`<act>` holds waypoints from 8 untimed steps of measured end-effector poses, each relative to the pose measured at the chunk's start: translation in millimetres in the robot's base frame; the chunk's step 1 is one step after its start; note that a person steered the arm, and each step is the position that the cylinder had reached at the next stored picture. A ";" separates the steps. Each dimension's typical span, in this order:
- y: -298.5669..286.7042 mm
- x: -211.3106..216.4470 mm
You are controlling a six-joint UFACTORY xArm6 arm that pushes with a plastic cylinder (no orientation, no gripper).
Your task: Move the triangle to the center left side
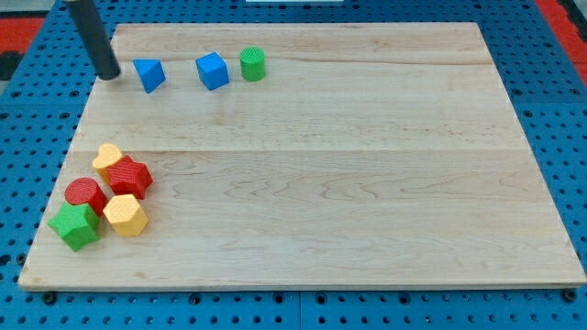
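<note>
My tip (pixel 109 72), a bare rod holding nothing, is sitting just left of the blue triangle (pixel 149 75), so pushing rightward risks driving it into the blue cube (pixel 212 71).

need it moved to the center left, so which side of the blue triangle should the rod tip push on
Press on the blue triangle at its upper face, coming from the view's top, a touch right of centre, since center left lies below and slightly left. My tip now sits just left of it, so it must circle round. The blue cube stands apart on its right.
</note>
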State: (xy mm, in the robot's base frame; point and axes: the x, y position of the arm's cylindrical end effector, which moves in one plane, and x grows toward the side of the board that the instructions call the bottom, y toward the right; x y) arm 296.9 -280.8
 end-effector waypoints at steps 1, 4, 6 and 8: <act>55.9 -33.6; 75.4 61.9; 56.1 33.3; 23.3 68.3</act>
